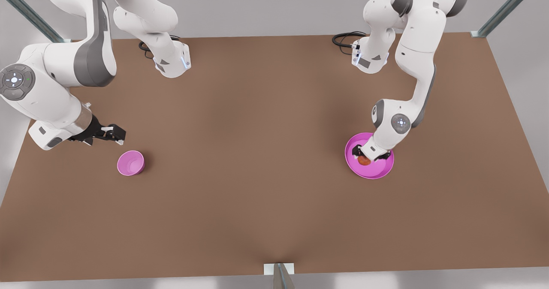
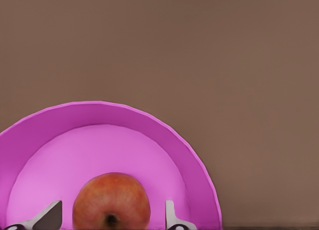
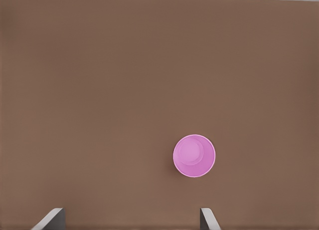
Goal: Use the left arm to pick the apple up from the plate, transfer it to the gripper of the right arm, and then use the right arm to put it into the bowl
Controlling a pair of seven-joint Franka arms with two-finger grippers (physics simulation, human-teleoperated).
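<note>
Your left claw (image 1: 371, 156) stands open around the apple (image 2: 111, 201) on the plate (image 2: 164, 135); close evenly before lifting. The right claw (image 1: 112, 133) waits open near the bowl (image 1: 131, 163).

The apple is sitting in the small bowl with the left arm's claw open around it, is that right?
Not quite. The apple sits on the wide plate, not in the small bowl. The left wrist view shows it there, with the left claw open and a finger on either side. In the front view the bowl stands apart near the right claw, which waits open.
</note>
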